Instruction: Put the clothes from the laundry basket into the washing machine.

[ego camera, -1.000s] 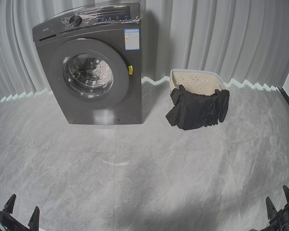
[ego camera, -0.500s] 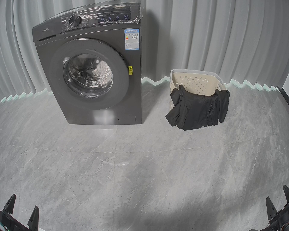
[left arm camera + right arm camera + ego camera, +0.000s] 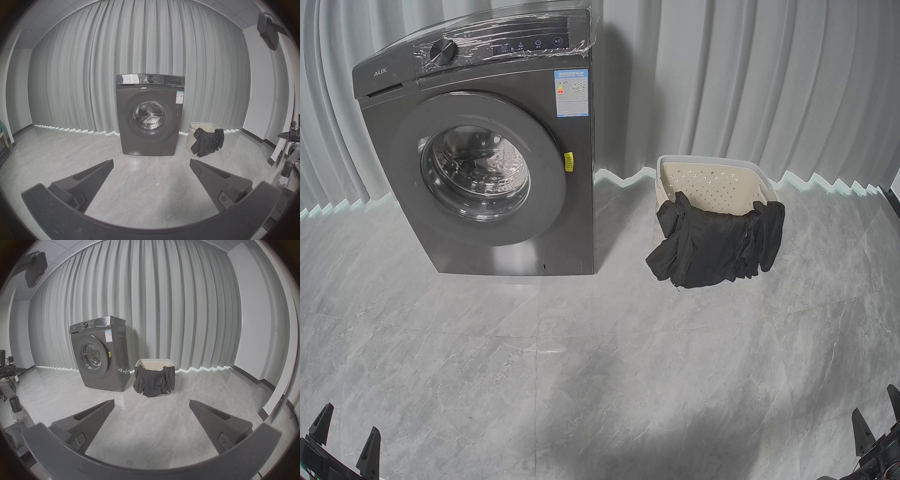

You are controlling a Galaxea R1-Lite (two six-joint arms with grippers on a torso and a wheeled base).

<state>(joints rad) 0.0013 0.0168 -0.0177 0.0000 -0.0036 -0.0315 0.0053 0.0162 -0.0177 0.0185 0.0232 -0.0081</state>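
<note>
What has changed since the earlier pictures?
Nothing was moved or grasped. The camera shifted: washing machine and laundry basket now sit lower in the head view. Black clothes still hang over the basket's rim; left gripper and right gripper stay low, jaws open.

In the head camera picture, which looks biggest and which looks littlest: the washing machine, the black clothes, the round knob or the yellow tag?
From largest to smallest:
1. washing machine, by far the biggest
2. black clothes, draped over the basket's front
3. round knob
4. yellow tag, a bit smaller than the knob
</note>
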